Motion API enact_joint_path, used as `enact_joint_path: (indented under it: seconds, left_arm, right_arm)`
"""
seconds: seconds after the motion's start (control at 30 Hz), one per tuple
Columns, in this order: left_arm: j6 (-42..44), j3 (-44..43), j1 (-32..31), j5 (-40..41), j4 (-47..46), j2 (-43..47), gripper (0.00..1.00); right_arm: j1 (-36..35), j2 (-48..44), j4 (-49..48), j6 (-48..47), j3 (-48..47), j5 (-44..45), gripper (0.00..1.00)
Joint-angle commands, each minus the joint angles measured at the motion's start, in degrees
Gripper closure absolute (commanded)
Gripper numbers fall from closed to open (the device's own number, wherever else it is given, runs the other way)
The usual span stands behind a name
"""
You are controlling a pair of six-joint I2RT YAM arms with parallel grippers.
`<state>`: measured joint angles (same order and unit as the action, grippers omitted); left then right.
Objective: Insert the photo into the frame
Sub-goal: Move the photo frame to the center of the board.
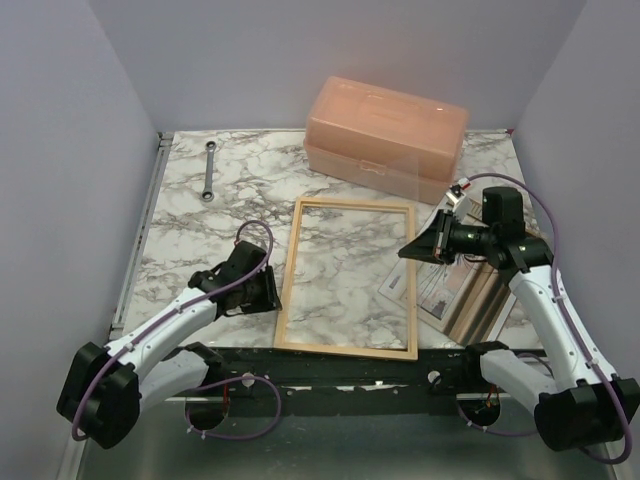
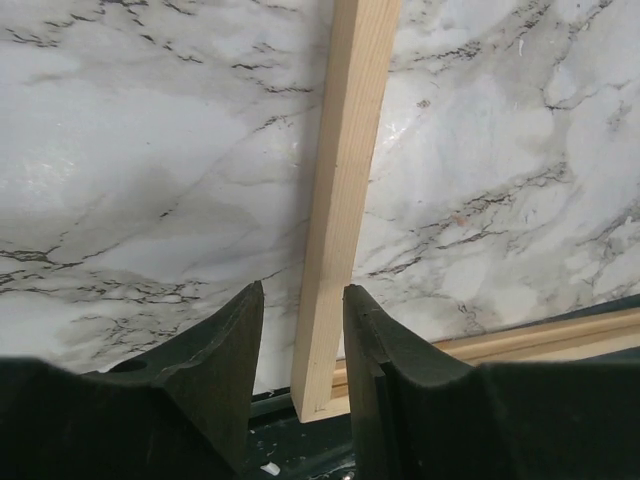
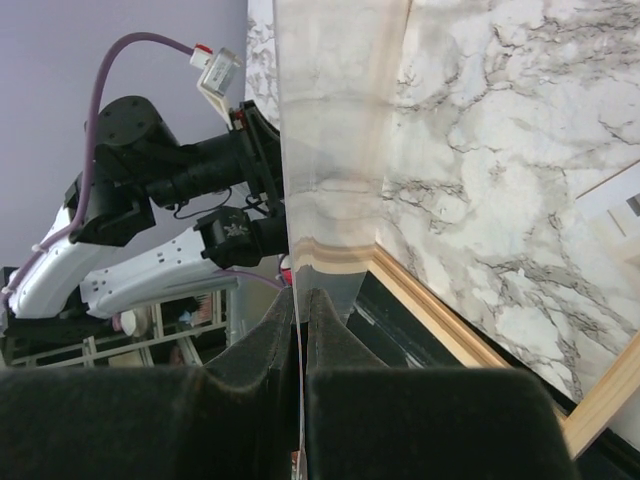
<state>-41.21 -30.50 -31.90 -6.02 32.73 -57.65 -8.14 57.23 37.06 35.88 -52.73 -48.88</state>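
While the frame (image 1: pixel 355 204) lies flat on the marble table (image 1: pixel 200 230), one gripper stands at each of its long rails.

Frame position: centre of the table, long rails running near to far, near rail along the near table edge. Marble shows through the opening.
Left gripper (image 2: pixel 303 292): at the near end of the left rail, astride it. The jaws are partly parted. The rail passes between the fingers (image 2: pixel 225 370), with a visible gap on the left side. The right finger sits just beside the wood; contact cannot be confirmed. Nothing is gripped.
Right gripper (image 1: pixel 412 250): at the right rail, about halfway along it. The jaws are closed flat on the edge of a thin clear sheet (image 3: pixel 330 150).
Clear sheet: stands on edge, glossy. Whether its lower edge rests on the frame cannot be determined.
Photo (image 1: pixel 445 290): partly under the right rail, one corner inside the frame's opening and the rest to the right, on the near side of the right gripper. It lies on a brown backing panel (image 1: pixel 490 300).
Peach box (image 1: pixel 385 125): far side, beyond the far rail, lid closed.
Wrench (image 1: pixel 209 172): far left, well apart from the frame.
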Motion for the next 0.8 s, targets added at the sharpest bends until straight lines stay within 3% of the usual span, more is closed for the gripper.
enact_joint_path:
  seconds: [0.0,0.2,0.77]
  left_arm:
    - [0.85,-0.47,2.23,0.14,0.56,-0.68,0.66]
    - [2.78,-2.45,2.81,1.17,0.17,-6.41,0.74]
    - [3.47,-3.58,2.81,-0.25,-0.96,-5.32,0.72]
  right_arm:
    - [-0.07,-0.77,-1.9,2.8,0.57,-4.16,1.0]
    - [-0.01,1.24,-2.19,2.22,-0.44,-5.69,1.0]
    - [-0.05,3.98,-10.1,8.91,2.92,-5.26,1.0]
